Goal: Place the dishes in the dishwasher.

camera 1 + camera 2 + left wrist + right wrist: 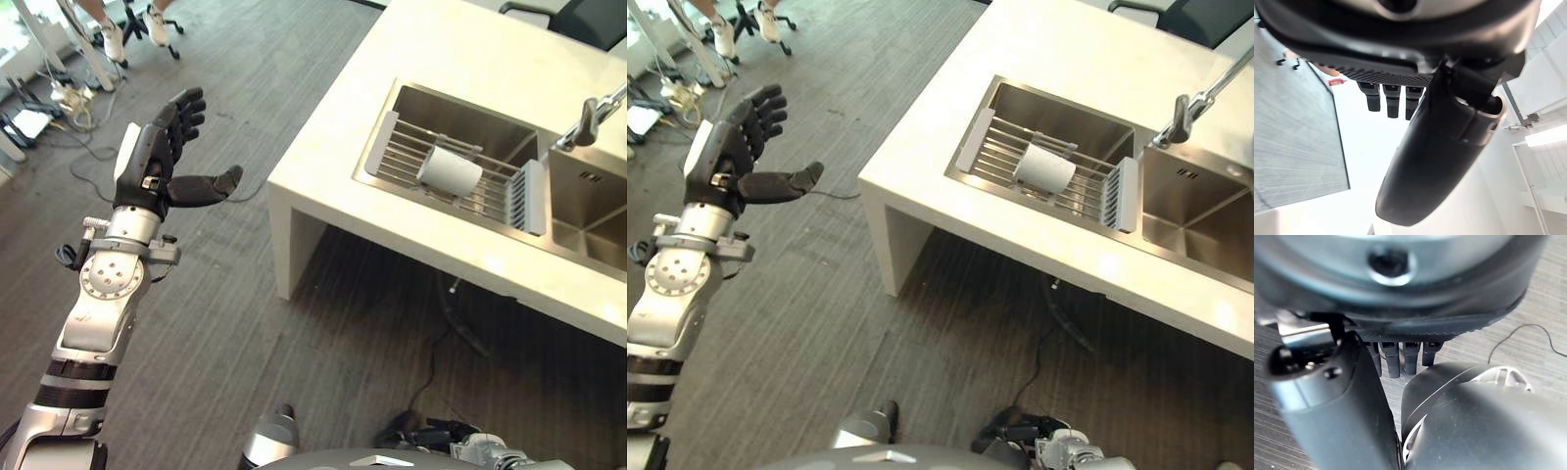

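A white cup (451, 169) lies on its side on a wire rack (397, 152) set across the left basin of a steel sink (480, 116). The sink is sunk into a white counter (431, 49). My left hand (162, 157) is raised over the floor well to the left of the counter, far from the cup. It is open, with fingers spread, thumb out and nothing in it; its wrist view shows the thumb (1440, 161) and straight fingers (1393, 100). My right hand (1398, 357) hangs low by my body, fingers straight and empty.
A faucet (588, 122) stands between the rack basin and a second basin (588, 230) on the right. A dark chair (578, 15) sits behind the counter. On the grey floor at top left are a person's white shoes (113, 41) and cables (59, 98).
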### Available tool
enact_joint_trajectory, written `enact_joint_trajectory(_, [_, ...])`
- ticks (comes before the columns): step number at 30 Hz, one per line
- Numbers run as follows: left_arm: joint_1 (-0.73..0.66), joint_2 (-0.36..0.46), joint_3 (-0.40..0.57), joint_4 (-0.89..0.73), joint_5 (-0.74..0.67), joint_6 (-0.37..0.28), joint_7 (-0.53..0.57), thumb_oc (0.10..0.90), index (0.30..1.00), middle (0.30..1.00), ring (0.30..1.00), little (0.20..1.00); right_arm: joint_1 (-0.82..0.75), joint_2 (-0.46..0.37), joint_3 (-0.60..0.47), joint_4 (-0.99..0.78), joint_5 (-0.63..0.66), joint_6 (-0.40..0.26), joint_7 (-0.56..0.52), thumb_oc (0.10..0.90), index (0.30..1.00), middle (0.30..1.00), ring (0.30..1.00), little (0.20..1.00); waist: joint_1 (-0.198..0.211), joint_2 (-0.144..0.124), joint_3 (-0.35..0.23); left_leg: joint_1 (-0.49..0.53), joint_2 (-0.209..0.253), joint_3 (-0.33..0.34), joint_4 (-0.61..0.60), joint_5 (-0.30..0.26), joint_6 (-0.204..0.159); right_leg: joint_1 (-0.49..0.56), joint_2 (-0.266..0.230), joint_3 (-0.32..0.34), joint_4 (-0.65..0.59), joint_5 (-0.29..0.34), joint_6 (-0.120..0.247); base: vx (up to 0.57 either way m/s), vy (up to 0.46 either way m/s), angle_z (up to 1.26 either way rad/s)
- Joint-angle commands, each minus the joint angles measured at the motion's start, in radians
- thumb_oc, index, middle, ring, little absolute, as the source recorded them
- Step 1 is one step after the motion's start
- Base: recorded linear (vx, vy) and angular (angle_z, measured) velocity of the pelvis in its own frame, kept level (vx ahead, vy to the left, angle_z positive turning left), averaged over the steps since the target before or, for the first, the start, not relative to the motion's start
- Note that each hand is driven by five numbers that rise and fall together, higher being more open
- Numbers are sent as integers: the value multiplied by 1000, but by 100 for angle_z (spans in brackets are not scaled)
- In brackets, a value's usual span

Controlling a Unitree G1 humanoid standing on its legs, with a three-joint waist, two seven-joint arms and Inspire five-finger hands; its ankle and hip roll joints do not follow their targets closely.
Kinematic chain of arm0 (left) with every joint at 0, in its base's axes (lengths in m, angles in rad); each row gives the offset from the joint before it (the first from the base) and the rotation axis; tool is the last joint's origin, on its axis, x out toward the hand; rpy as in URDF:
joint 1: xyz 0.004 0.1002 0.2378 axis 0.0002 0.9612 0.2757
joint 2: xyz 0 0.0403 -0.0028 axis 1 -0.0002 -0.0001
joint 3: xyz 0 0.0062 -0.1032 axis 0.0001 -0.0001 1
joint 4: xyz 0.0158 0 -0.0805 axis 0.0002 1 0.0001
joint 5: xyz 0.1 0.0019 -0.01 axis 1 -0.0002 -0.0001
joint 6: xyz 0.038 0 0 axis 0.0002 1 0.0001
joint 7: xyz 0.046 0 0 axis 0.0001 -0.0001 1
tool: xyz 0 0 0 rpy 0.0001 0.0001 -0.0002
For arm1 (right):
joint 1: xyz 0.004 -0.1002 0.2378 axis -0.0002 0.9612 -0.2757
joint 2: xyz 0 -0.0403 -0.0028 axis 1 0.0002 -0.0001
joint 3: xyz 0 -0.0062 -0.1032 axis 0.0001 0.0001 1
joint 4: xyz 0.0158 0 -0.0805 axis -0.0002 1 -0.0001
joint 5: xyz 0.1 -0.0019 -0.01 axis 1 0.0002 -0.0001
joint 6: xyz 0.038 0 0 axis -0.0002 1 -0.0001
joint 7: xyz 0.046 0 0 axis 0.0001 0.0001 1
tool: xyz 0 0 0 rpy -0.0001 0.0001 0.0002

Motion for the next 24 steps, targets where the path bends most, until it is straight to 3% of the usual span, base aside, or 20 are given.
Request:
enact_joint_trajectory(1, [-130,42,8,-79,28,-148,22,800,900,900,900,900,26,7,14,-36,30,11,29,800,900,900,900,900,63,-56,-18,-126,33,-42,21,-58,-22,173,32,-25,24,76,93,352,-173,-6])
enact_joint_trajectory(2, [-110,14,5,-140,51,-143,26,800,900,900,900,900,61,95,50,-78,16,-1,13,800,900,900,900,900,46,-69,-36,-104,44,-36,30,-69,-33,185,53,-30,19,77,96,587,-339,-47])
enact_joint_trajectory(3, [-113,-2,0,-142,72,-142,36,800,900,900,900,900,108,126,89,-112,5,-6,24,800,900,900,900,900,3,-79,-49,-79,77,-36,47,-89,-55,177,100,5,27,37,84,483,-282,-26])
enact_joint_trajectory(5, [-113,-1,-6,-147,80,-140,32,800,900,900,900,900,120,136,102,-113,4,-9,24,800,900,900,900,900,-10,-79,-57,-70,97,-36,62,-98,-64,176,125,5,24,16,73,301,-274,-26])
enact_joint_trajectory(6, [-129,-12,-35,-159,81,-133,27,800,900,900,900,900,130,136,137,-114,2,-17,19,800,900,900,900,900,-24,-67,-65,-90,134,-55,134,-93,-82,186,183,1,11,-32,36,299,-391,-46])
enact_joint_trajectory(7, [-147,-23,-51,-171,83,-135,29,800,900,900,900,900,130,134,152,-118,-1,-23,11,800,900,900,900,900,-27,-61,-58,-120,152,-66,209,-57,-96,195,209,6,5,-51,13,189,-386,-62])
enact_joint_trajectory(9, [-184,-49,-80,-179,86,-136,39,800,900,900,900,900,130,129,164,-129,23,-28,1,800,900,900,900,900,-30,-43,-44,-198,194,-99,373,-31,-123,228,260,4,-21,-88,-10,141,-299,-12])
enact_joint_trajectory(12, [-218,-75,-119,-186,88,-136,44,800,900,900,900,900,129,120,167,-141,51,-32,-11,800,900,900,900,900,-39,-37,-35,-240,205,-70,418,-7,-125,259,285,-2,-62,-107,-36,87,-113,-11])
enact_joint_trajectory(13, [-242,-89,-142,-174,98,-132,50,800,900,900,900,900,125,120,182,-161,56,-33,-13,800,900,900,900,900,-25,-36,-27,-275,131,-102,370,-44,-119,272,287,8,-90,-105,-34,43,4,-9])
enact_joint_trajectory(14, [-247,-91,-151,-176,107,-129,49,800,900,900,900,900,126,122,180,-169,58,-35,-15,800,900,900,900,900,-21,-42,-26,-291,76,-106,297,-37,-101,262,274,-8,-99,-88,-32,25,39,6])
enact_joint_trajectory(15, [-247,-91,-151,-176,107,-129,49,800,900,900,900,900,126,122,180,-169,58,-35,-15,800,900,900,900,900,-21,-42,-26,-291,76,-106,297,-37,-101,262,274,-8,-99,-88,-32,-3,115,-1])
enact_joint_trajectory(16, [-252,-88,-166,-161,151,-119,57,800,900,900,900,900,130,118,180,-180,70,-33,-4,800,900,900,900,900,-29,-31,-30,-291,78,-98,183,2,-105,262,277,-7,-106,-92,-29,32,64,-15])
enact_joint_trajectory(17, [-252,-88,-166,-161,151,-119,57,800,900,900,900,900,130,118,180,-180,70,-33,-4,800,900,900,900,900,-29,-31,-30,-291,78,-98,183,2,-105,262,277,-7,-106,-92,-29,112,96,-34])
enact_joint_trajectory(18, [-253,-74,-182,-179,149,-136,53,800,900,900,900,900,136,130,177,-171,69,-45,-16,800,900,900,900,900,-35,-14,-49,-257,107,-54,73,60,-110,263,291,-11,-111,-97,-24,121,77,-45])
enact_joint_trajectory(21, [-241,-65,-210,-165,132,-126,33,800,900,900,900,900,163,161,175,-176,82,-44,-12,800,900,900,900,900,-43,1,-74,-208,83,-60,-14,68,-105,250,280,-10,-117,-79,-12,90,116,-69])
enact_joint_trajectory(22, [-224,-64,-227,-155,139,-125,23,800,900,900,900,900,188,178,169,-172,90,-45,-2,800,900,900,900,900,-56,11,-95,-166,80,-31,-84,87,-107,250,268,-18,-117,-78,-3,81,162,-94])
enact_joint_trajectory(24, [-210,-62,-230,-140,151,-122,22,800,900,900,900,900,198,182,173,-173,89,-43,3,800,900,900,900,900,-62,15,-103,-146,76,-22,-101,95,-108,251,263,-14,-117,-74,2,80,123,-12])
